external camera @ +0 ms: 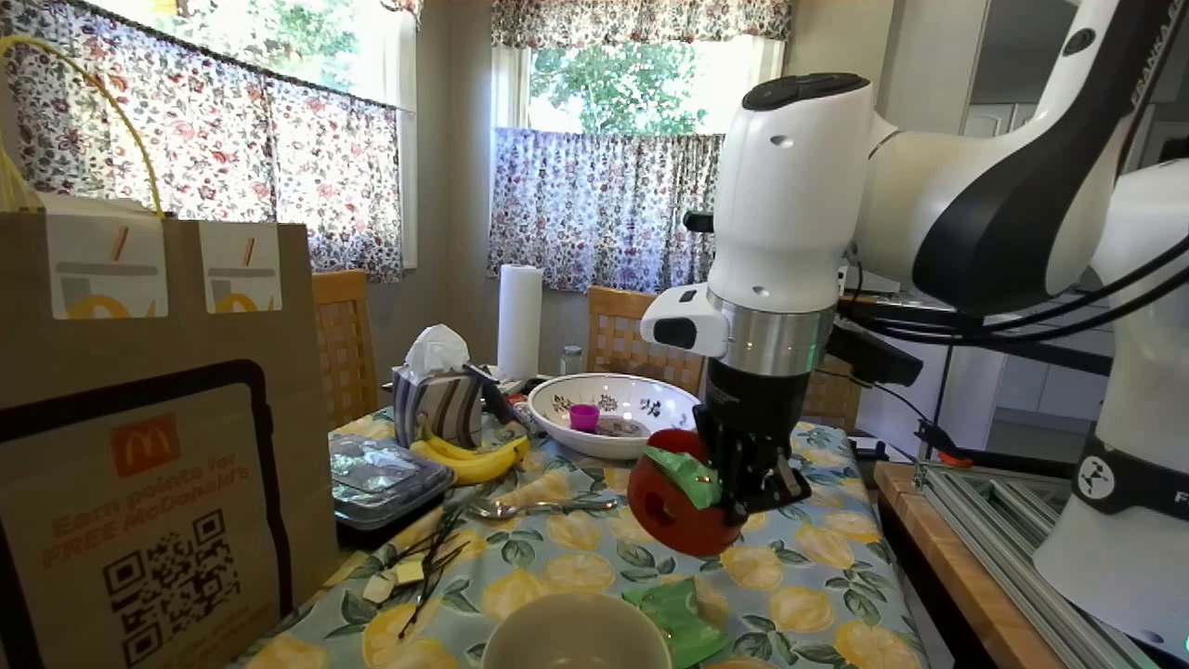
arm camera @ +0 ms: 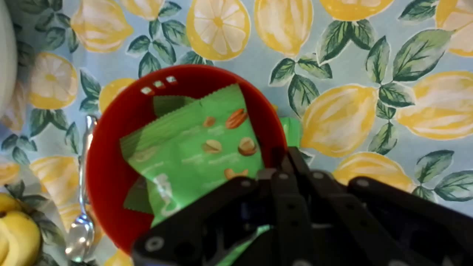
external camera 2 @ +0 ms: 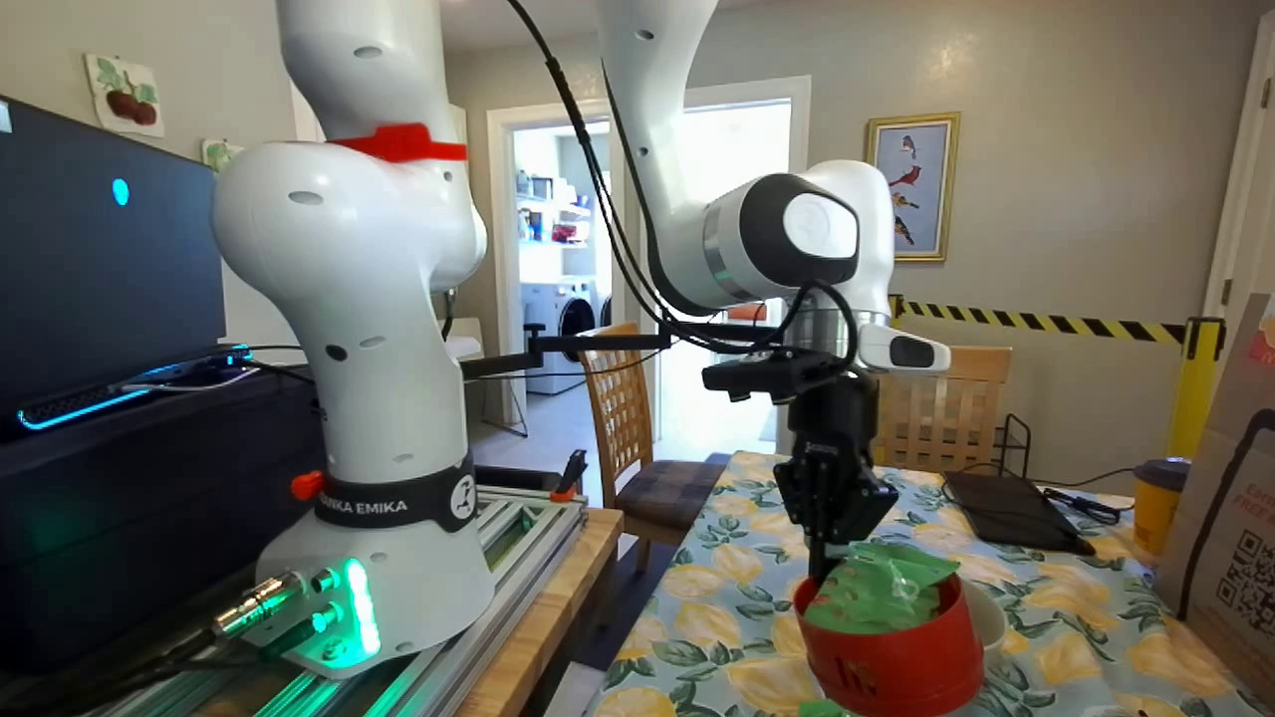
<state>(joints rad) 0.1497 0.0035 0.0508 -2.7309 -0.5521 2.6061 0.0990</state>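
The gripper (arm camera: 280, 164) is clamped on the rim of the red bowl (arm camera: 111, 184), at three o'clock in the wrist view. Grasp and lift look done: the bowl hangs tilted above the lemon-print tablecloth (external camera: 790, 609), not set down. Green nut packets (arm camera: 199, 153) sit inside; a loose green packet (external camera: 676, 621) lies at its six o'clock in an exterior view.

This is a home's dining area: flowered curtains (external camera: 604, 204) hang at the windows (external camera: 613, 88), and wooden chairs (external camera: 641, 325) stand by the edges of a table (external camera: 780, 557) spread with lemon-print cloth (external camera 2: 737, 597). Through a doorway (external camera 2: 501, 249) a washing machine (external camera 2: 543, 329) shows.
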